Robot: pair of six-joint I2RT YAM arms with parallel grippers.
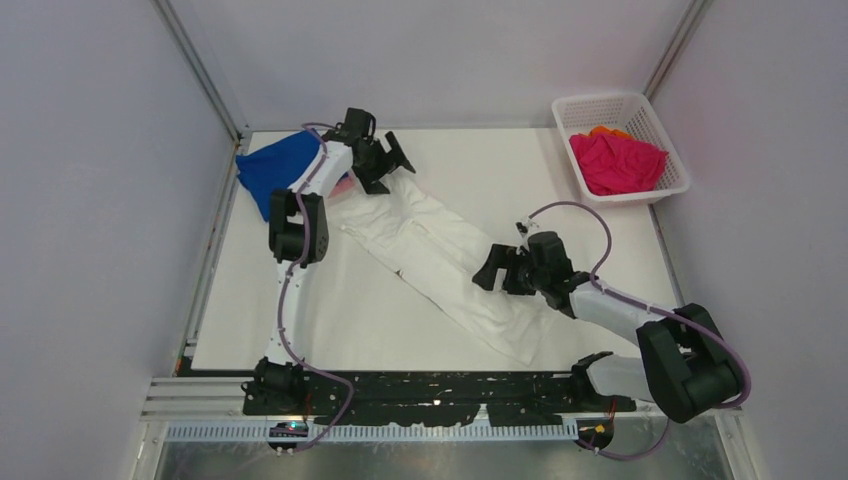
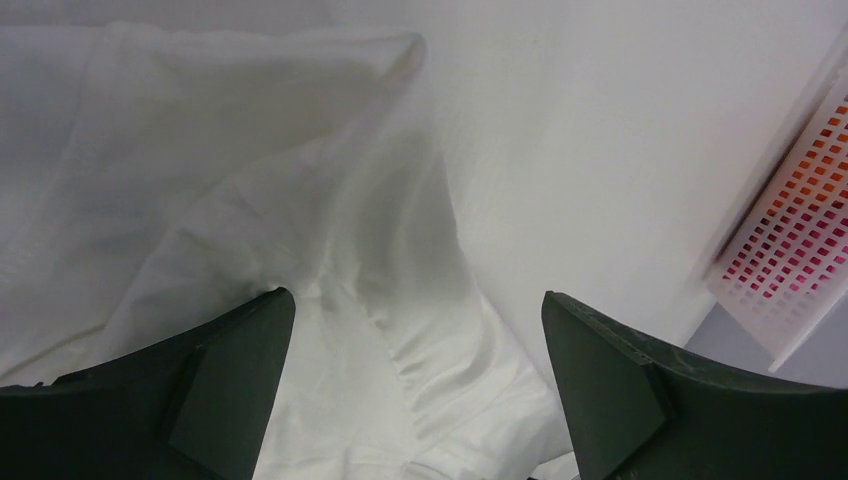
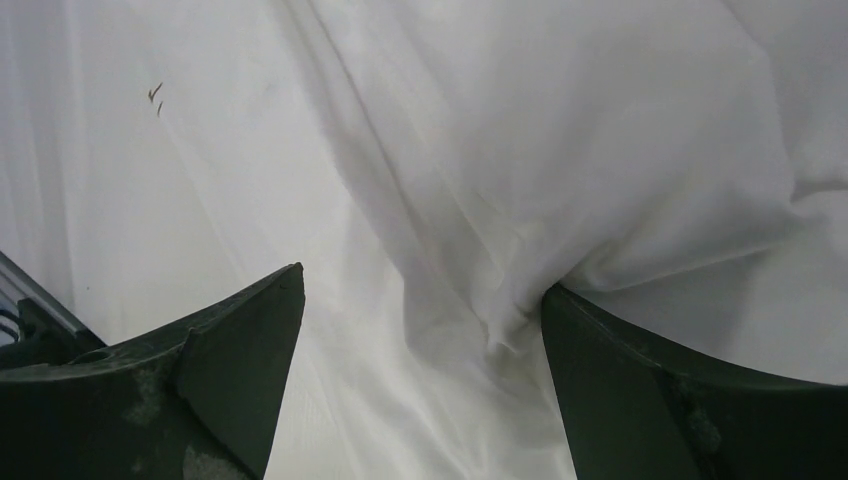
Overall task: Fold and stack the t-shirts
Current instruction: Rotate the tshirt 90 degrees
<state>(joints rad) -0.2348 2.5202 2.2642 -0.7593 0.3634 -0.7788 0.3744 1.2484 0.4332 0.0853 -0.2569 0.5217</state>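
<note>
Right gripper point(image 3: 420, 290): jaws spread wide, nothing held. The wrist view alone shows a fold of the white t-shirt point(image 3: 550, 150) bunched against one fingertip. Left gripper point(image 2: 415, 300): jaws equally wide, empty, over rumpled cloth of the white t-shirt point(image 2: 300, 200).

The top view adds the layout. The white t-shirt point(image 1: 440, 255) lies as a diagonal band across the table point(image 1: 560, 200), left gripper point(image 1: 385, 160) at its far end, right gripper point(image 1: 495, 270) over its near half. A royal blue t-shirt point(image 1: 280, 170) lies just beside that far end. Well apart from the white t-shirt, a mesh basket point(image 1: 600, 100) holds a magenta t-shirt point(image 1: 615, 162) and an orange t-shirt point(image 1: 607, 131).

Left gripper point(image 2: 415, 293), right gripper point(image 3: 422, 278), both splayed
</note>
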